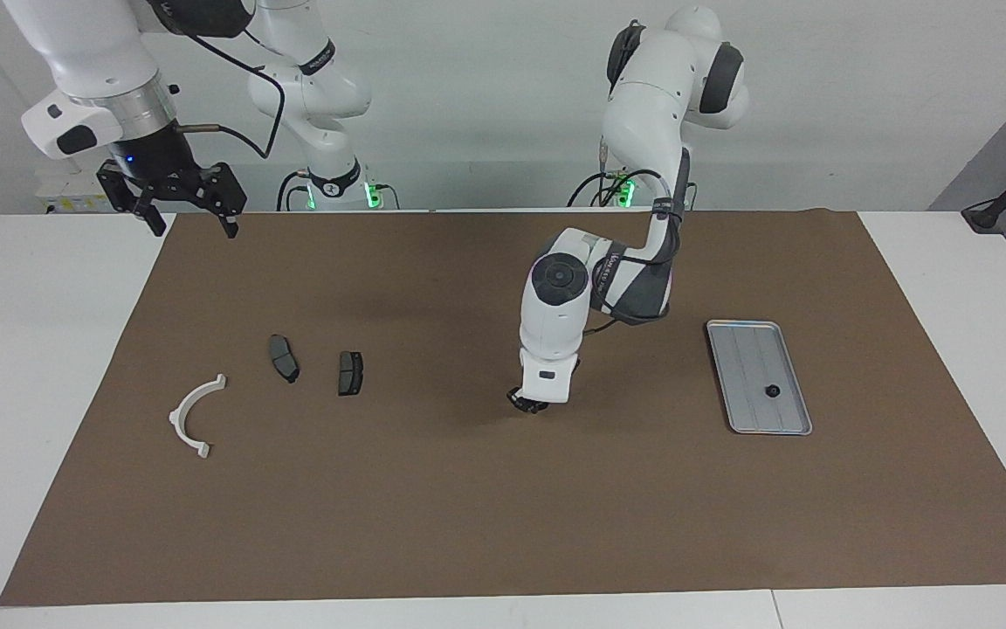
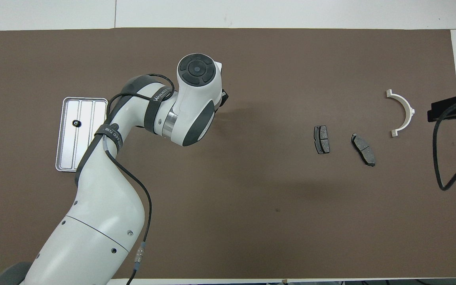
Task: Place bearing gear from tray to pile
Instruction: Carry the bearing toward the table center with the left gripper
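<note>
The silver-grey tray (image 1: pixel 734 384) lies toward the left arm's end of the mat, and it also shows in the overhead view (image 2: pixel 65 146). A small black bearing gear (image 1: pixel 771 390) sits in it (image 2: pixel 76 123). The pile is the white half-ring bracket (image 1: pixel 191 414) (image 2: pixel 404 112) and two dark brake pads (image 1: pixel 284 357) (image 1: pixel 350 372), toward the right arm's end. My left gripper (image 1: pixel 527 403) hangs low over the bare mat between tray and pads, mostly hidden under its wrist in the overhead view (image 2: pixel 224 99). My right gripper (image 1: pixel 189 214) waits open and empty, raised at the mat's corner.
The brown mat (image 1: pixel 503 507) covers most of the white table. The left arm's elbow and cable stretch over the mat beside the tray. The right arm's black cable (image 2: pixel 443 158) hangs over the mat's edge near the bracket.
</note>
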You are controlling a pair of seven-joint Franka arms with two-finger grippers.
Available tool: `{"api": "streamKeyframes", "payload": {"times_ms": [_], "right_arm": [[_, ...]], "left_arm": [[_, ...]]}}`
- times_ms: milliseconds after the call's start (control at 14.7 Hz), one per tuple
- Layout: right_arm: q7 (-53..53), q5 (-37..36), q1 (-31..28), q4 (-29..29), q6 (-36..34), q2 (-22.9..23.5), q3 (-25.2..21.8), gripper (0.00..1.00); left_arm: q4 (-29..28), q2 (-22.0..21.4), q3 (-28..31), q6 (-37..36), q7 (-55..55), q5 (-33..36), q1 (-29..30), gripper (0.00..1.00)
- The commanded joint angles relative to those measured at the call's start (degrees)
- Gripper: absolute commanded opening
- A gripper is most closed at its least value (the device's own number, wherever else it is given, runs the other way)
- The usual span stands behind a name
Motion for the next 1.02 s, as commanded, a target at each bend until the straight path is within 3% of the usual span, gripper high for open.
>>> {"api": "streamKeyframes", "payload": {"times_ms": [0,409,545,818,886,955], "right_arm": [[-2.6,0.9,-1.1,0.0,1.7,1.6,0.4,1.00],[-2.5,0.7,-0.7,1.7,3.9,3.8,0.4,1.00],[-2.5,0.8,-0.6,1.4,4.6,3.8,0.4,1.00],[-2.6,0.9,-0.7,1.0,4.7,3.9,0.4,1.00],[-2.6,0.8,-0.7,1.1,4.8,4.3,0.4,1.00],[-2.6,0.7,-0.7,1.4,4.9,4.6,0.4,1.00]], "left_arm": [[1.2,1.0,0.9,1.1,-0.7,-1.3,-0.6,0.00],[-2.4,0.4,1.0,4.0,-1.7,-1.3,-2.4,0.03],[-3.7,-0.1,1.1,4.1,-1.7,-1.1,-2.5,0.26],[-5.6,-0.7,1.2,5.3,-1.7,-1.1,-2.6,0.33],[-5.6,-0.7,1.2,5.3,-1.7,-1.1,-2.6,0.47],[-5.6,-0.8,1.2,4.9,-1.7,-1.0,-2.6,0.70]]}}
